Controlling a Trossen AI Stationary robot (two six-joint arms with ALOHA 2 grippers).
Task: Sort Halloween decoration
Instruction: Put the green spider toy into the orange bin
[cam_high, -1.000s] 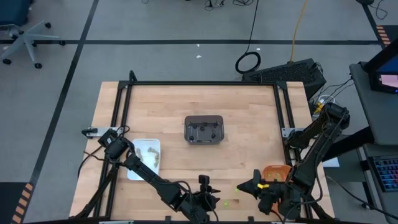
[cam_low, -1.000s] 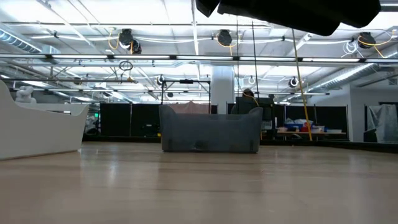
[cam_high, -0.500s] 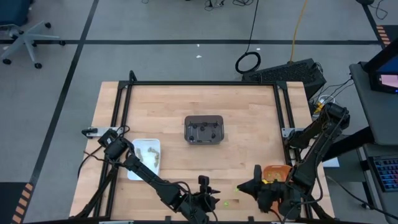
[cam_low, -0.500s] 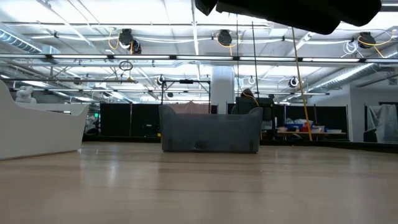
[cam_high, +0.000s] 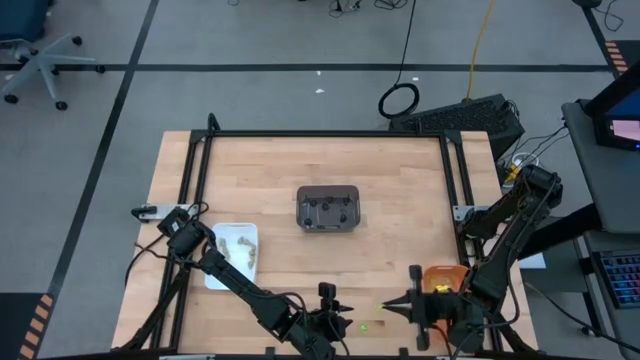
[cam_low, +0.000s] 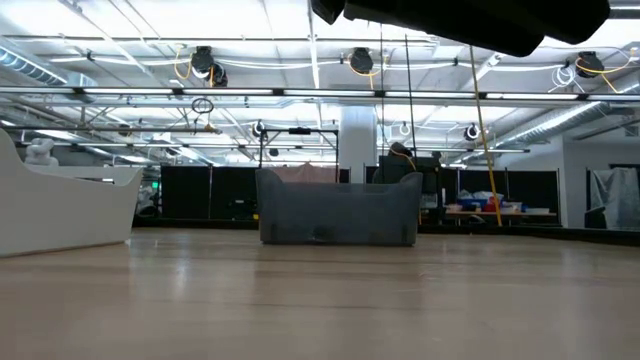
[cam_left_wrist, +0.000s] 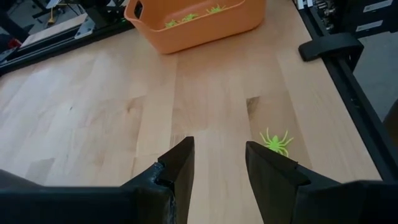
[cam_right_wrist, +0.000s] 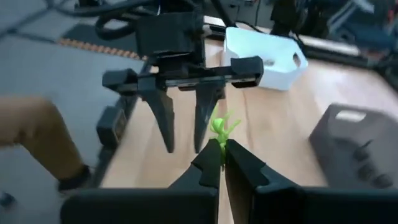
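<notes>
Green spider (cam_left_wrist: 274, 142) lies flat on the table (cam_high: 400, 240) near the front edge, just beside the left gripper (cam_high: 330, 312), off its right finger, not between the fingers. Looks like thin moulded plastic: very light, springy legs, small body. Likely to skid or flick away if nudged. Best hold is the body, fingers straddling it and pinching low; legs would probably bend and slip out.

Left gripper hovers at about 6 o'clock on the table, fingers parted, holding nothing. Right gripper (cam_high: 392, 305) sits at about 5 o'clock, beside the orange tray (cam_high: 441, 276), fingers closed on another green spider, tips aimed at the spider.

More green spiders already lie in the orange tray (cam_left_wrist: 193, 22). Grey tray (cam_high: 328, 208) is at table centre, white tray (cam_high: 235, 252) at 8 o'clock.

Room: bare wood between spider and orange tray, short clear path. Tight spots: table edge and black frame rail (cam_left_wrist: 348, 87) just beyond the spider, and the two grippers near each other, collision risk if both close in.
</notes>
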